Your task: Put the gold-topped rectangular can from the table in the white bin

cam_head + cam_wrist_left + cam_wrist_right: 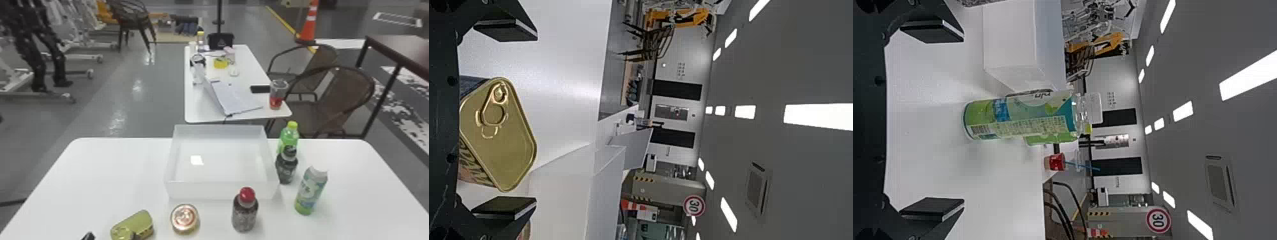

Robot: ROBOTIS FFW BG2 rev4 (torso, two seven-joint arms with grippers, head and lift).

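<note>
Currently spread wide at left fingers [88, 236] and right fingers [933, 31], gripping nothing. Seeing gold-topped rectangular can [139, 222] between left pair, lid up on surface [86, 188], long axis diagonal: tab end near-left, other end far-right. Outside white bin [204, 190], off its near-left corner.

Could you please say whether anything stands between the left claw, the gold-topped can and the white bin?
Nothing visible separates the left claw from the can. Towards the bin, only its own wall intervenes; the round tin sits beside that path.
</note>
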